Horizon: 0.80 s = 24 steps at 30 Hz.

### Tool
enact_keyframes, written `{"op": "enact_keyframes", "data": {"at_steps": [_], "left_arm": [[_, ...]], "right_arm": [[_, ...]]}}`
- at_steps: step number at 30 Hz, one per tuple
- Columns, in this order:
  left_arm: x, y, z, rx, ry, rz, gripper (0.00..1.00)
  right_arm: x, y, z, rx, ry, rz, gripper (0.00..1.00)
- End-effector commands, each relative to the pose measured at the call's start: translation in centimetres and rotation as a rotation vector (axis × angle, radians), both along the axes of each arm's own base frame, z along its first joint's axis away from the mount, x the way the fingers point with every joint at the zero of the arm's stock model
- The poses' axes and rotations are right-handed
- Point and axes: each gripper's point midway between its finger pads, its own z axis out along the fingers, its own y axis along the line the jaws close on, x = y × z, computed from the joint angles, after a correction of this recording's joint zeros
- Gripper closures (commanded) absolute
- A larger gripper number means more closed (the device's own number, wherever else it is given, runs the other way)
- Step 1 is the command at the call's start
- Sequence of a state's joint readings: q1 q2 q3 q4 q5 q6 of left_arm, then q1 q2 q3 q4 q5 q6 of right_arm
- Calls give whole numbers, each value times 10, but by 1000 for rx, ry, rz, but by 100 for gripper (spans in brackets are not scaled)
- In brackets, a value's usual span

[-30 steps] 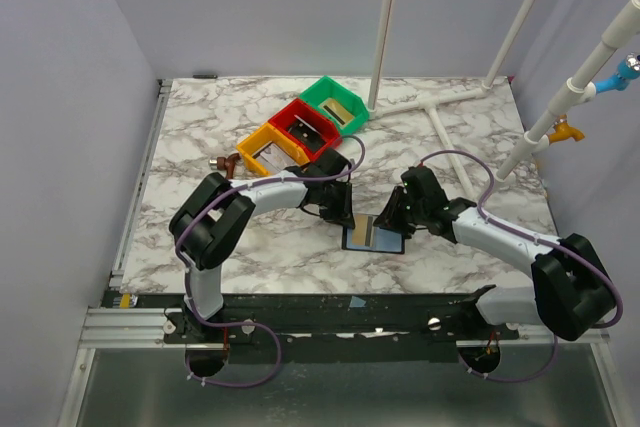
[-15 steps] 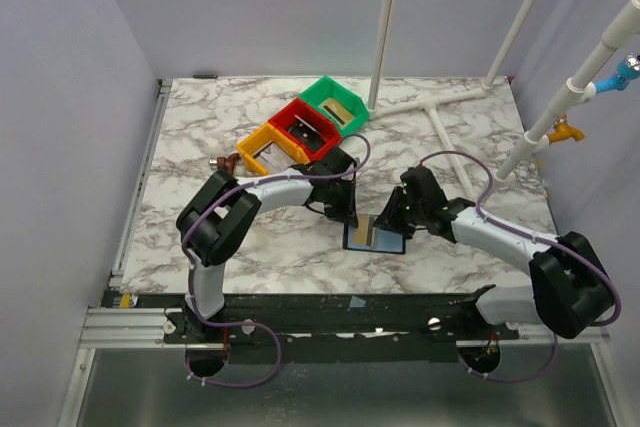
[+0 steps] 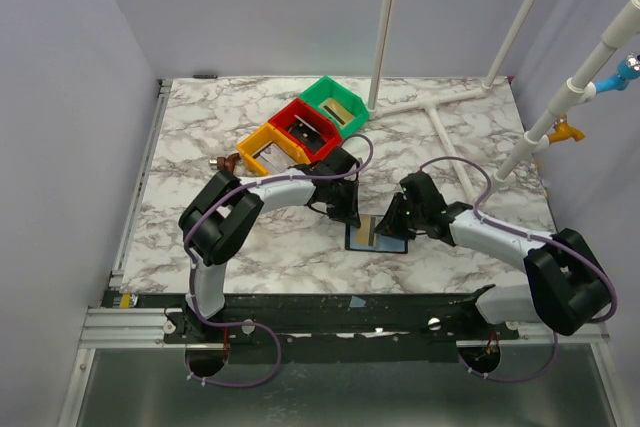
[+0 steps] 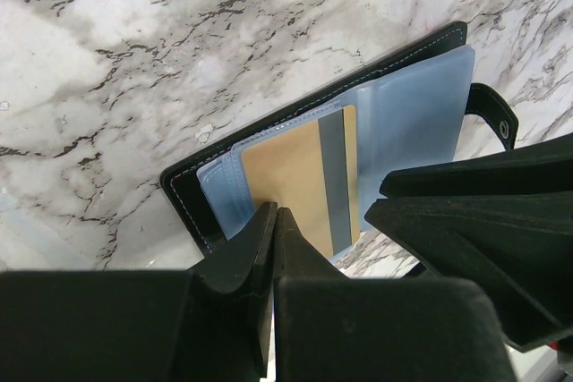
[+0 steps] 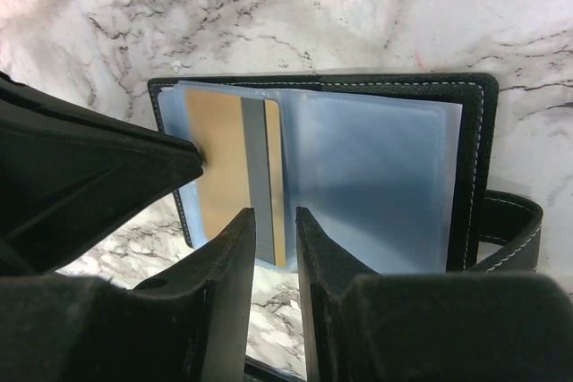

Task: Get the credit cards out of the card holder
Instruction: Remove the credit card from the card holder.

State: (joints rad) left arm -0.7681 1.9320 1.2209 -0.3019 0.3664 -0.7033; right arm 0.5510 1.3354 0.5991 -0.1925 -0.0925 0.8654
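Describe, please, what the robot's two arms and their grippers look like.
Both the left arm and the right arm have white tubular links between bulky black joint housings, with a purple cable looping along each. The left gripper and the right gripper are matte black, each with two wedge-shaped fingers that taper towards the tip. No markings are visible on them.

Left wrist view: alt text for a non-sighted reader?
An open black bifold wallet lies on the marble-patterned table, a tan-gold plastic card with a grey stripe in its bluish sleeve. The left fingers are closed at the card's near edge; the right fingers sit alongside.
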Motion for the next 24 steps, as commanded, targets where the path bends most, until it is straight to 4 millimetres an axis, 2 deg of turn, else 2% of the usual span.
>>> {"op": "enact_keyframes", "data": {"at_steps": [1,13,22,24], "left_arm": [[-3,0,-9,27,13,-6,98],[-5,-1,-11,16,26,-6,100],[-7,-1,-12,11,29,-4,100],[-7,-1,-13,11,30,-4,100]], "right_arm": [[-5,5,-8,24,19,5,71],[-8,10,-21,91,28,-11,71],[-4,8,-14,158,-22,-45,73],[-3,6,-13,162,-28,-54,77]]}}
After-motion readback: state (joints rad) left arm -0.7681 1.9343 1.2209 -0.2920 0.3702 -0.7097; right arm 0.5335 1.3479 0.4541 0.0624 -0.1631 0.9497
